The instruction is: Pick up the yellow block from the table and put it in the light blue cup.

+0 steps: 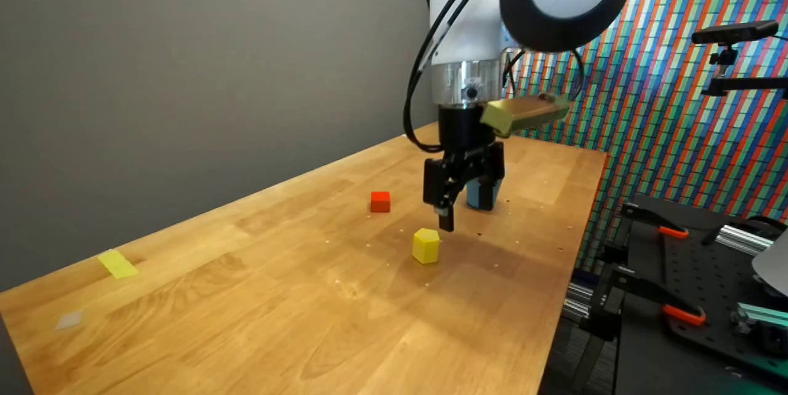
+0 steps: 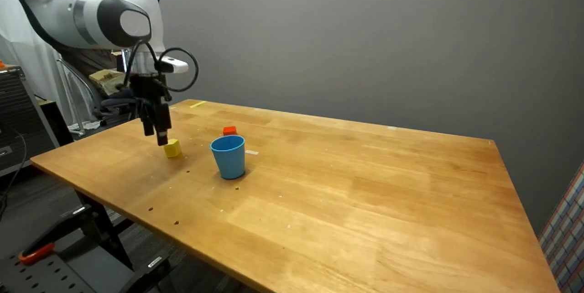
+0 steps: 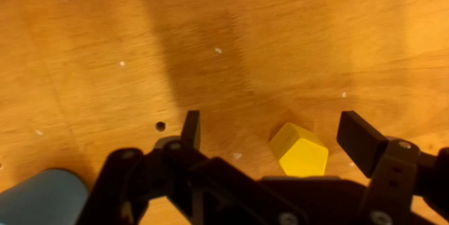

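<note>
The yellow block [image 1: 426, 246] is a small five-sided prism standing on the wooden table [image 1: 246, 321]. It shows in an exterior view [image 2: 173, 149] and, from above, in the wrist view [image 3: 303, 156], its lower edge partly hidden by the gripper body. My gripper [image 1: 466, 213] is open and empty above the table. In the wrist view the gripper [image 3: 269, 123] has the block between its fingers, nearer the right one and touching neither. The light blue cup [image 2: 230, 160] stands upright. My gripper partly hides the cup [image 1: 474, 194], and its side shows at the wrist view's lower left [image 3: 45, 197].
A small red block [image 1: 380, 202] sits behind the cup in an exterior view [image 2: 229, 130]. A flat pale yellow scrap [image 1: 117, 263] lies by the table's wall edge. A grey wall [image 2: 365, 46] runs along that edge. Black clamps [image 1: 659, 303] sit beside the opposite edge.
</note>
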Controlling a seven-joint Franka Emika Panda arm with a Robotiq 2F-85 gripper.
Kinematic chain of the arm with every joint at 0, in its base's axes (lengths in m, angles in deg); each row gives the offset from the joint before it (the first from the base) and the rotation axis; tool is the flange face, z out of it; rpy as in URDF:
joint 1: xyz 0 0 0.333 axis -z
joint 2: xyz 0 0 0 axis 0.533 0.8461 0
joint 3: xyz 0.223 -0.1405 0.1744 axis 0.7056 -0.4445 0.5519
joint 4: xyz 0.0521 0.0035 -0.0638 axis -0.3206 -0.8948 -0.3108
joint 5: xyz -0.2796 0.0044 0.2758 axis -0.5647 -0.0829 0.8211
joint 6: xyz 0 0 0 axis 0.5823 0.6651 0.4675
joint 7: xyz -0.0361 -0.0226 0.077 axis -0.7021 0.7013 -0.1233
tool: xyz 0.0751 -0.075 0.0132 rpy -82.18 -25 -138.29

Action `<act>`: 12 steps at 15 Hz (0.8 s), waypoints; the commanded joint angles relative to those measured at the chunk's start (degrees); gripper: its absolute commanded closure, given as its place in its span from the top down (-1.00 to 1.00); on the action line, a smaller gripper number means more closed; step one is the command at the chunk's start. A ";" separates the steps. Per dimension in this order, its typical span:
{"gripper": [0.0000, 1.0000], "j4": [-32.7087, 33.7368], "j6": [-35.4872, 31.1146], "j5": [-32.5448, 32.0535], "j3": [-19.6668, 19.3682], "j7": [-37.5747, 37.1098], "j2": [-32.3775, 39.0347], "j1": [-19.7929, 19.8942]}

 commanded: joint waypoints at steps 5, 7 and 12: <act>1.00 16.25 -0.77 -2.18 -7.86 -1.23 17.22 -12.82; 1.00 17.85 -1.35 -4.09 -10.85 -3.01 18.73 -16.01; 1.00 17.99 -2.95 -8.90 -16.21 -8.18 18.40 -20.70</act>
